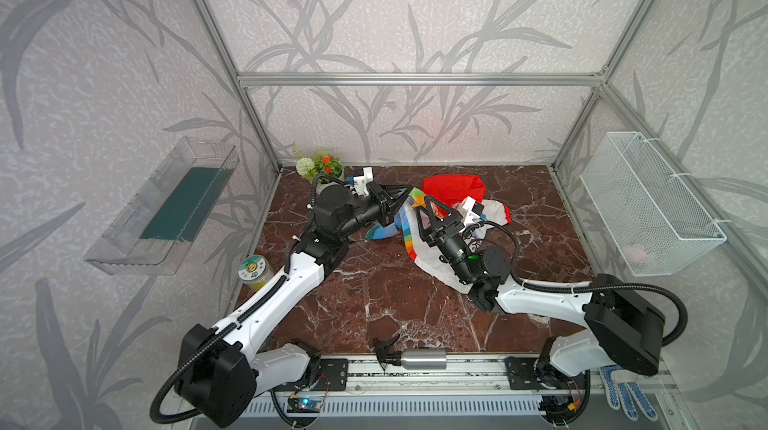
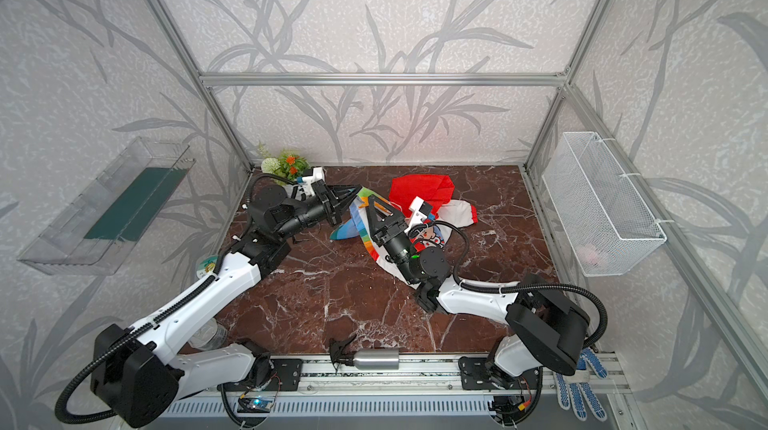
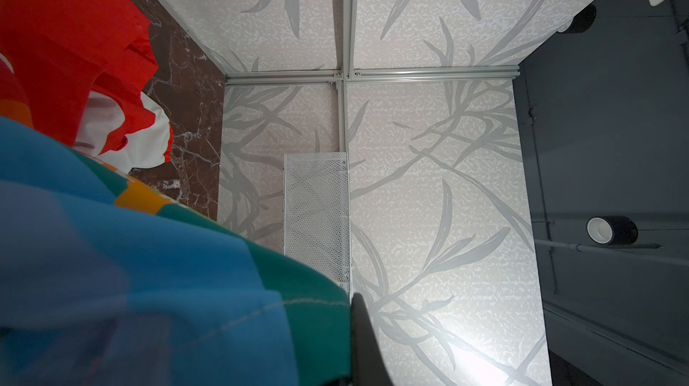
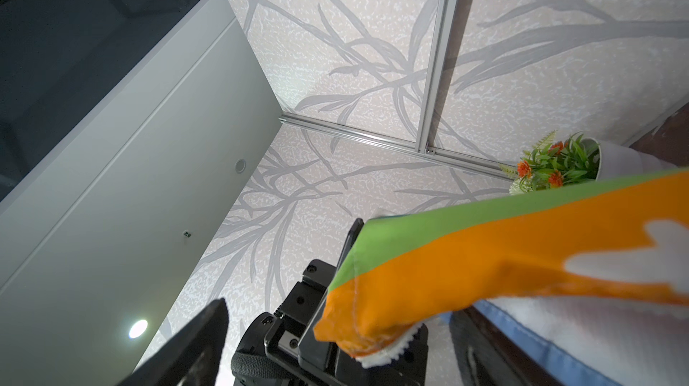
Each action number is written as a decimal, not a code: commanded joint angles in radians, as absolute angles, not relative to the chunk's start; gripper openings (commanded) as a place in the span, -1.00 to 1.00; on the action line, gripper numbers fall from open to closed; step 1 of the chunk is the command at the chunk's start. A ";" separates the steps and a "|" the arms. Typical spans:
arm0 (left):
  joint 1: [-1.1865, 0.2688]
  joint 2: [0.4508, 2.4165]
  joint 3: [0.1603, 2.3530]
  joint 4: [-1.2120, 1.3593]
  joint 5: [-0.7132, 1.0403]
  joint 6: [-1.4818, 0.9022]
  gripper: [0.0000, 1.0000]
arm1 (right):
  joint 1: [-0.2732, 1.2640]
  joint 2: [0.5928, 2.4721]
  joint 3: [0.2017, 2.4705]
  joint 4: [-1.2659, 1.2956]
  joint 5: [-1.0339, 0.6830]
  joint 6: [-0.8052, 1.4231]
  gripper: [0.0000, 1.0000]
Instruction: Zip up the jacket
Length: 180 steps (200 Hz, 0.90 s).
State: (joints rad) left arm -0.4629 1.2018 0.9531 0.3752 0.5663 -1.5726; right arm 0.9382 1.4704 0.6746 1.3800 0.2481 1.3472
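The jacket [image 1: 436, 266] lies crumpled at the back middle of the marble table in both top views, its red hood [image 1: 453, 189] toward the back wall. My left gripper [image 1: 398, 200] is shut on a striped front edge and holds it lifted. In the left wrist view, blue and green fabric [image 3: 149, 272] hides one side of the left gripper [image 3: 352, 332]. My right gripper [image 1: 420, 211] stands open right beside it. In the right wrist view its fingers [image 4: 197, 339] flank the orange and green corner [image 4: 484, 253], where white zipper teeth [image 4: 387, 356] show.
A flower pot [image 1: 322, 166] stands in the back left corner and a jar [image 1: 255, 272] at the left edge. A metal spray bottle [image 1: 415, 359] lies on the front rail. A wire basket [image 1: 652, 203] hangs on the right wall, a clear tray [image 1: 166, 207] on the left. A dotted glove [image 1: 627, 394] lies front right.
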 commanded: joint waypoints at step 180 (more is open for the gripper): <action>-0.466 1.129 0.949 0.217 0.592 -1.373 -1.00 | 0.905 1.570 0.719 1.407 0.224 1.509 -0.81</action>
State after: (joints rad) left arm -0.4629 1.1641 0.9318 0.2813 0.5701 -1.4609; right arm 0.9073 1.5410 0.6926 1.3796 0.2310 1.4425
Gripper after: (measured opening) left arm 0.051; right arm 0.133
